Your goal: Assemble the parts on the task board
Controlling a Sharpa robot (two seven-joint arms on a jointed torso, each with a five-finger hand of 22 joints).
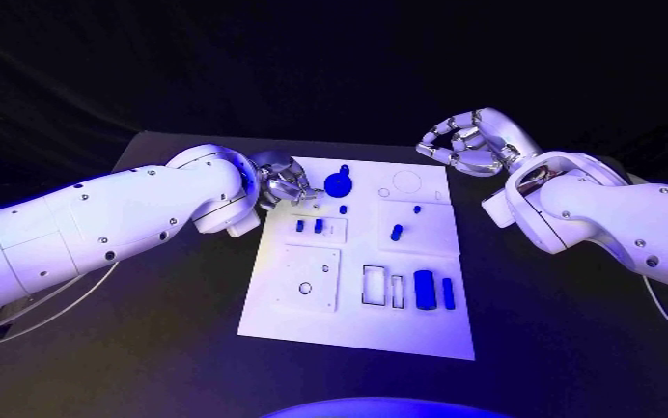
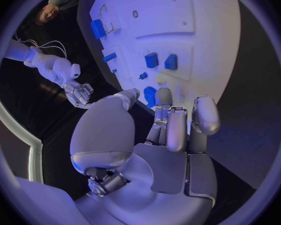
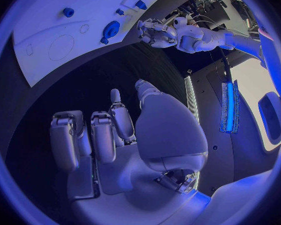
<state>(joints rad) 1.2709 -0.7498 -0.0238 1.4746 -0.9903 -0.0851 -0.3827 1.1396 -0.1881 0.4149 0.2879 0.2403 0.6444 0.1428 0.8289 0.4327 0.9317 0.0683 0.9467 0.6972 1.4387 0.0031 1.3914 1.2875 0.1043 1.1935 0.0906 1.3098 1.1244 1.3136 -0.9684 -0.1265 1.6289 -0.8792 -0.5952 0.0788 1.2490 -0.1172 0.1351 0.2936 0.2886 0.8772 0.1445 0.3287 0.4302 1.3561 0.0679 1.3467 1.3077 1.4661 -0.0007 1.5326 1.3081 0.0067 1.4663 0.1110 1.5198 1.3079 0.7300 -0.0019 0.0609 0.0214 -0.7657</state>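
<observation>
My black table [image 1: 167, 341] carries the white task board [image 1: 355, 326] at its middle (small blue parts [image 1: 423, 283] rest on the board, not on the tabletop).

**Obscured and Truncated Regions**

In the head view, the far left corner of the task board [image 1: 418, 283] is covered by the left hand [image 1: 283, 184]. Whether anything is gripped by its fingertips cannot be determined there. The small parts around the round blue part [image 1: 339, 185] are too small for their shapes to be identified.

In the left wrist view, part of the round blue part is masked by the fingers [image 2: 164, 101], and the board is cut off at the circle's rim.

In the right wrist view, the board is truncated by the rim, and the palm side of the right hand [image 3: 109, 135] is turned toward the camera.
</observation>
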